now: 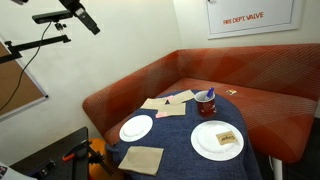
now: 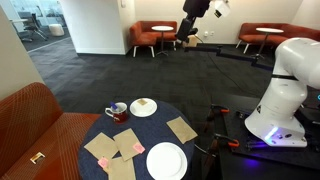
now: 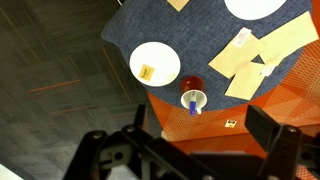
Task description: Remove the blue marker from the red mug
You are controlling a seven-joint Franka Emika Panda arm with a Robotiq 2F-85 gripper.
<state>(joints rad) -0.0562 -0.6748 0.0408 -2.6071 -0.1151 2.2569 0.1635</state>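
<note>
The red mug (image 3: 193, 92) stands on the blue round table (image 3: 200, 30) near its edge, beside the orange bench. The blue marker (image 3: 193, 106) stands inside it and leans on the rim. The mug also shows in both exterior views (image 1: 205, 103) (image 2: 117, 112), where the marker sticks out of it. My gripper (image 3: 200, 122) is open and empty, high above the table, with the mug between its fingers in the wrist view. In both exterior views the gripper (image 1: 88, 20) (image 2: 191, 20) hangs far above the table.
Two white plates (image 3: 155, 63) (image 3: 262, 6) lie on the table, one with a small yellow piece on it. Tan napkins (image 3: 258, 55) lie near the mug. The orange bench (image 1: 255, 80) curves round the table. The white robot base (image 2: 285, 95) stands beside it.
</note>
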